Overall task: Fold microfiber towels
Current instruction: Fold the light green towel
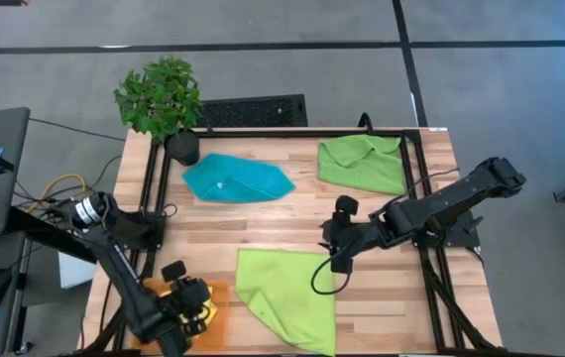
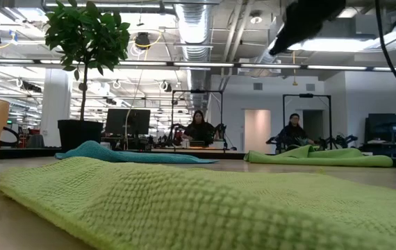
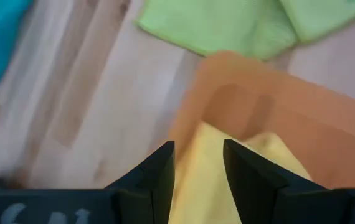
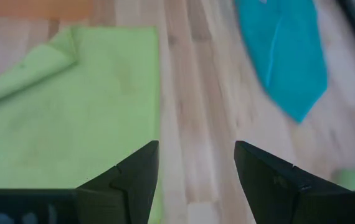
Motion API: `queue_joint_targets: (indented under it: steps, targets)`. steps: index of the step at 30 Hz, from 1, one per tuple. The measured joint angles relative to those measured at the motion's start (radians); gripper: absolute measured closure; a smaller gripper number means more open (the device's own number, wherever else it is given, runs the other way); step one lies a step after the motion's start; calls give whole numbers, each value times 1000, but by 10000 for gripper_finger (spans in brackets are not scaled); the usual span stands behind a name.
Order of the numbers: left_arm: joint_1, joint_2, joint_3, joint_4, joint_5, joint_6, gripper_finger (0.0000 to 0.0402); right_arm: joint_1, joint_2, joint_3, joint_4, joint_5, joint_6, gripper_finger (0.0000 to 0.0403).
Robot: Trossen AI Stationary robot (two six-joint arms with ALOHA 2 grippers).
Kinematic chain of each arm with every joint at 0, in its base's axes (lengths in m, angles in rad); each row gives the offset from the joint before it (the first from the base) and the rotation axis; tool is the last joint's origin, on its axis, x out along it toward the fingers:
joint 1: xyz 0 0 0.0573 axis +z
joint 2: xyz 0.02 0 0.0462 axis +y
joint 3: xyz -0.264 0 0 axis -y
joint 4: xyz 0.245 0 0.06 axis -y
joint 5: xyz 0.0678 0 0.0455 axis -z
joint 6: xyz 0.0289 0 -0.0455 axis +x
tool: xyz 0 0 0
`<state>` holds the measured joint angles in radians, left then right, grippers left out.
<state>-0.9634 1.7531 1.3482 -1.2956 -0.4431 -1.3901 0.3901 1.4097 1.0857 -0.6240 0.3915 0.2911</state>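
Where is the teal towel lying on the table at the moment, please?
In the high view the teal towel lies toward the table's far edge, left of centre, beside the potted plant, with a lime green towel to its right.
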Motion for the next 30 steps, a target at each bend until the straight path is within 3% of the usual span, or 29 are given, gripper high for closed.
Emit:
queue_joint_targets:
  steps: [4, 12, 21, 30]
  targets:
    - [85, 0, -5, 0, 1, 124, 272, 0, 0, -29, -4, -61, 95, 168]
    - [212, 0, -5, 3, 11, 303, 272, -7, 10, -89, -5, -80, 268, 168]
    - [219, 0, -5, 7, -7, 332, 272, -76, 14, -204, 4, -133, 509, 168]
    - [219, 0, -5, 8, -8, 332, 272, -112, 127, -226, 54, -252, 550, 168]
